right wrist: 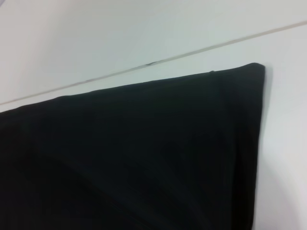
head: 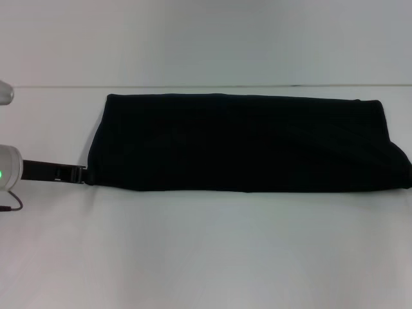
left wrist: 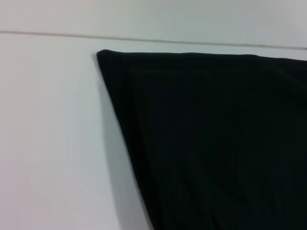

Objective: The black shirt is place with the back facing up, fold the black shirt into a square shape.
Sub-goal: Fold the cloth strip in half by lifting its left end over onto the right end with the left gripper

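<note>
- Across the middle of the white table (head: 206,257), the black shirt (head: 248,143) lies folded into a long flat band, running from about 9 o'clock to 3 o'clock in the head view. No lettering shows on the side facing up.
- Its far edge is pretty straight and sits just short of the table's back seam; the near edge bulges a bit toward 3 o'clock, where the cloth reaches the frame's edge.
- Left gripper (head: 82,174) is low at 9 o'clock, tip touching or just beside the shirt's near-left corner. Honestly can't tell whether the fingers are apart or together, they're a dark blur against the fabric.
- Left wrist view just shows the shirt (left wrist: 211,139) with one pointed corner near the back seam and a slanted side edge on bare table (left wrist: 48,143).
- Right wrist view shows the opposite end of the shirt (right wrist: 144,153), corner lying flat on the table (right wrist: 288,143). The right gripper itself isn't visible anywhere.
</note>
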Tool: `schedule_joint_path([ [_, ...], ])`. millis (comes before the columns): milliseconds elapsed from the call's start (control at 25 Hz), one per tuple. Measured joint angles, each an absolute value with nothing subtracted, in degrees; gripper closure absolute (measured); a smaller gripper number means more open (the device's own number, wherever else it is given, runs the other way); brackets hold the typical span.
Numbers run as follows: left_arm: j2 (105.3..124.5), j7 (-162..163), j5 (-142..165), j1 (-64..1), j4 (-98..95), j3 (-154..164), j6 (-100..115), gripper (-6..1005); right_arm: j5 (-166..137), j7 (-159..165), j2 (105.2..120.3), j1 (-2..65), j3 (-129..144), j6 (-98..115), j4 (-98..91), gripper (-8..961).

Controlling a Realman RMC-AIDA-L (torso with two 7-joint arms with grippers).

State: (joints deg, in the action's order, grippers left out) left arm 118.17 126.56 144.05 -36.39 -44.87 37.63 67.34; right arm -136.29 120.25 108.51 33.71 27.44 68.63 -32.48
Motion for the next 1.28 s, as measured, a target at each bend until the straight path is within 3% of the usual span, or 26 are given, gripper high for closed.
schedule_joint_path([
  [1280, 116.52, 124.07, 146.48, -34.2, -48.66, 34.65, 77.31, 984, -136.38, 118.8, 107.89, 29.2, 24.58, 75.15, -34.89, 918],
])
